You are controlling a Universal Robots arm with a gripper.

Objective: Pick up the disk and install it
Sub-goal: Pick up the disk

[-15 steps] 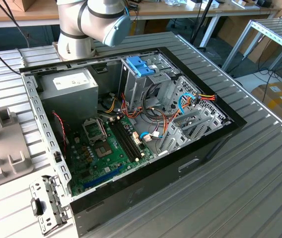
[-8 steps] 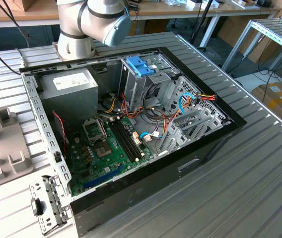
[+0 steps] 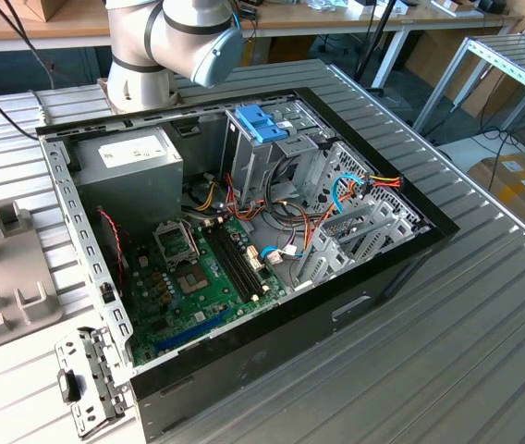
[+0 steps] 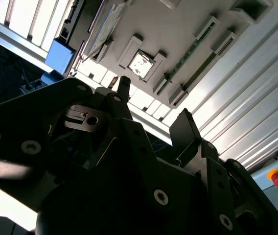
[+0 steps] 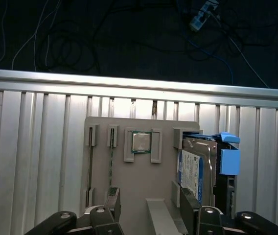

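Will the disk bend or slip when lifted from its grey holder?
Probably stiff: the disk has a metal body. Its bare metal may be slippery; the light-blue rail likely grips better. Seated in the grey holder, it may bind if tilted.

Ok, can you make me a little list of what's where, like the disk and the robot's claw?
disk: in a slot at one end of the tray, blue rails on
gripper: open, empty, over the tray, not touching the disk
chip: in the tray's middle holder
computer: lid off, on the table
job so far: disk not yet picked up
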